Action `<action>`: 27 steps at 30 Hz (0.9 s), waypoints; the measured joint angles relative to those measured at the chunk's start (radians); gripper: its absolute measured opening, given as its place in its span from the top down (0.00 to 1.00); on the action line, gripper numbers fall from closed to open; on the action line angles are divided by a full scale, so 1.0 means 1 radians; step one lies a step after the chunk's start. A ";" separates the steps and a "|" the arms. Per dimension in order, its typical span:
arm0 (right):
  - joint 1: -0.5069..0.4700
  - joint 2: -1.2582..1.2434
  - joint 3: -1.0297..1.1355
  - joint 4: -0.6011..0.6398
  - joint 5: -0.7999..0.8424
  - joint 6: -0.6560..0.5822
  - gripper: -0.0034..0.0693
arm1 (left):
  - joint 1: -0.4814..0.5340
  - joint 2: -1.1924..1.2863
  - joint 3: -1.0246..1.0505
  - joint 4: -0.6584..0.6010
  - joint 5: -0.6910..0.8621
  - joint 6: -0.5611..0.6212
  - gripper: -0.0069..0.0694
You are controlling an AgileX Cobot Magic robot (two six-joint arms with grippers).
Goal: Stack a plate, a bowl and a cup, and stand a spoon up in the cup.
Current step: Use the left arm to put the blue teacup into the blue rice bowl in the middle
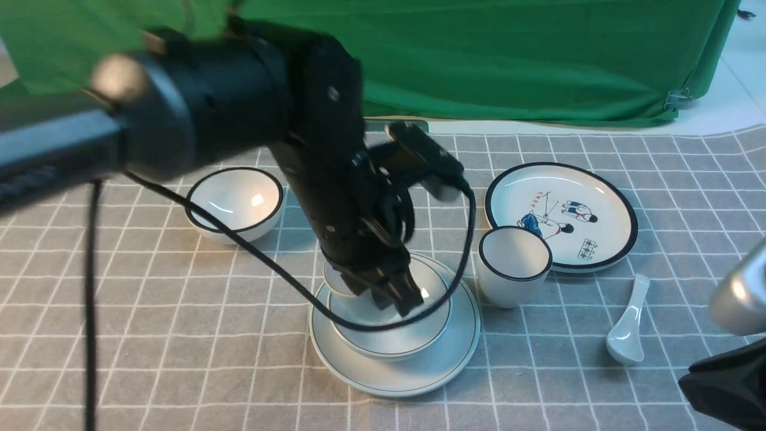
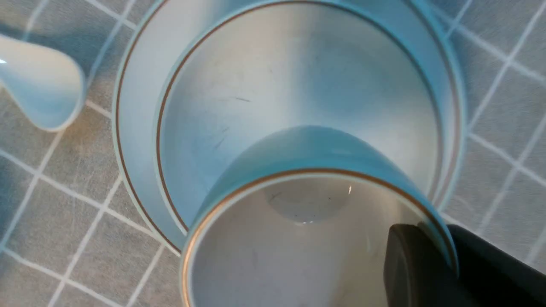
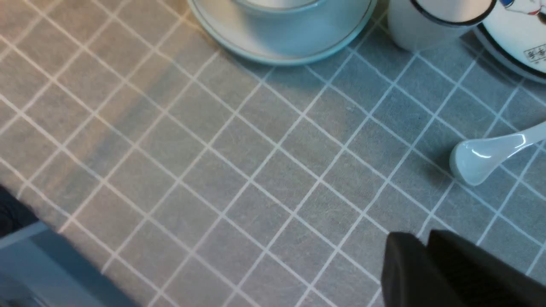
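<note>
**Left wrist.** My left gripper (image 2: 445,256) pinches the cup (image 2: 298,247) by its wall, with one finger (image 2: 409,268) inside the rim and the other outside. The cup hangs tilted over the bowl (image 2: 277,85), which sits in the plate (image 2: 136,128). I cannot tell whether the cup's foot touches the bowl.

**Front.** The stack stands mid-table, and the cup is mostly hidden behind my left gripper. The spoon (image 1: 627,328) lies flat well off to the right, past a black-rimmed cup (image 1: 514,263).

**Right wrist.** My right gripper (image 3: 426,256) is slightly open and empty, above the cloth (image 3: 213,170) near the spoon.

**Judgement.** The step in hand is seating the cup in the bowl. Next I should level it, centre it and lower it until it bears. Then I spread and lift straight out, so the inner finger does not drag the rim. The spoon comes after that.
</note>
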 joint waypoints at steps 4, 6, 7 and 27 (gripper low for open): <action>0.000 -0.029 0.000 0.000 0.000 0.019 0.81 | -0.001 0.042 0.000 0.020 -0.045 0.000 0.87; 0.000 -0.040 0.000 0.000 0.004 0.034 0.81 | -0.001 0.056 0.000 0.024 -0.074 -0.001 0.87; 0.000 -0.043 0.000 0.000 0.004 0.038 0.81 | -0.001 0.060 0.000 0.025 -0.088 -0.001 0.87; 0.000 -0.047 0.000 -0.023 0.011 0.120 0.49 | -0.003 0.088 -0.003 0.021 -0.119 0.000 0.70</action>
